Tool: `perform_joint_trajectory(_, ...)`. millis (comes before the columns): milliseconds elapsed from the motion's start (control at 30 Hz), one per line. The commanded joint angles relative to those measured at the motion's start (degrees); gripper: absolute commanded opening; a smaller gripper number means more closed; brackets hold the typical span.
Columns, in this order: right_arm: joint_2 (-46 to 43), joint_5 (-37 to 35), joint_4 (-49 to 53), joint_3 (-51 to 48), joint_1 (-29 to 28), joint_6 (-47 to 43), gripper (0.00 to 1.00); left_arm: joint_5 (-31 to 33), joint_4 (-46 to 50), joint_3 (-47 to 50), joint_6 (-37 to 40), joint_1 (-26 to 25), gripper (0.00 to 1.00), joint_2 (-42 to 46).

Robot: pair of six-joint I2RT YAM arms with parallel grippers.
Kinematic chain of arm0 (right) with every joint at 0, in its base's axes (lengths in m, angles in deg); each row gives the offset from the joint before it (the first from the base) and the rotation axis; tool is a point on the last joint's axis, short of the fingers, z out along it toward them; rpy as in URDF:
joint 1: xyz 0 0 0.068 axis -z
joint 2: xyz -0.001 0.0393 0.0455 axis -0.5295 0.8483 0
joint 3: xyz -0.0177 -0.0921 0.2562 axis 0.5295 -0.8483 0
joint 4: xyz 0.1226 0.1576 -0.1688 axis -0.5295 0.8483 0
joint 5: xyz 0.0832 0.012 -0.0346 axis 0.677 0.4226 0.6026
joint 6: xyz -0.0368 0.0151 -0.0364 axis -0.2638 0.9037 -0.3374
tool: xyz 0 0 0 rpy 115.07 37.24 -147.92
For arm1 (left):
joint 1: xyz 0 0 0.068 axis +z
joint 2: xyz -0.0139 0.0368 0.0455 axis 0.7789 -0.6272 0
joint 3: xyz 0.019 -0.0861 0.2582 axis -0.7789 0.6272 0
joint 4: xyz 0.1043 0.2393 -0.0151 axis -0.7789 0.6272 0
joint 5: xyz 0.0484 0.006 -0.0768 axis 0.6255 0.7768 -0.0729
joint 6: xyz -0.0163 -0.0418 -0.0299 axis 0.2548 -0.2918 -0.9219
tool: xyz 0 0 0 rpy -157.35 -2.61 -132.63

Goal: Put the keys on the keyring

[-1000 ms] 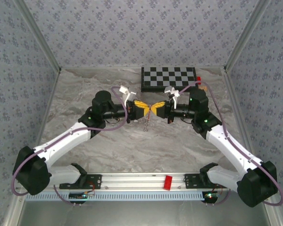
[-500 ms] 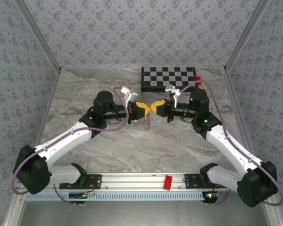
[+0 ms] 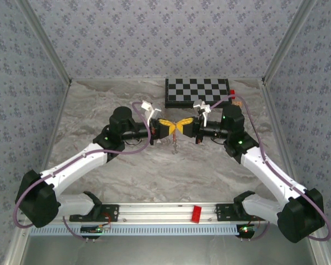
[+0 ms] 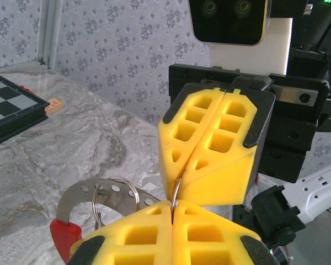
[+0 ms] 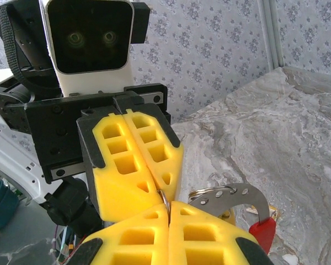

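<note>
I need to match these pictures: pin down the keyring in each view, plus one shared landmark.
Top external: keyring hangs at centre, below the touching yellow fingers.
Left wrist: keyring lower left.
Right wrist: keyring lower right.
Landmark: the yellow fingers pinching it.

Bright, even light from overhead: faint, soft shadows lie on the marble tabletop [image 3: 154, 171] beneath the arms [image 3: 77, 163]. In the wrist views the yellow fingers [image 4: 209, 143] and the keyring [image 4: 80, 194] beside them are sharp — the wallpaper [image 4: 116, 49] beyond them is slightly soft.
</note>
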Motion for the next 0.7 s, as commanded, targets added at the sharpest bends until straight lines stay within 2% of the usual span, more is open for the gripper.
perform_joint_trajectory(0,-0.2,0.6,-2.2,-0.6,-0.5,1.3,0.00,-0.9,-1.7,-1.9,-0.1,-0.3,0.00,0.5)
perform_joint_trajectory(33,-0.4,0.0,-2.3,-0.9,-0.4,1.8,0.00,-0.7,-2.1,-1.8,-0.8,-0.3,0.00,0.4)
perform_joint_trajectory(100,-1.1,-2.2,-2.7,-1.5,-0.2,3.0,0.19,-1.0,-4.2,-1.3,-3.2,0.2,0.00,0.3)
perform_joint_trajectory(200,-3.1,-5.1,-6.2,-3.9,1.1,7.5,0.30,-2.8,-8.5,-0.4,-8.9,1.4,0.00,-0.3)
perform_joint_trajectory(433,-7.5,-9.0,-20.5,-10.9,6.0,23.0,0.34,-3.8,-8.0,-2.4,-14.5,1.8,0.00,-2.4)
perform_joint_trajectory(667,-5.7,-7.7,-25.7,-10.7,6.4,28.6,0.32,-3.8,-8.5,-1.7,-13.0,1.7,0.00,-3.1)
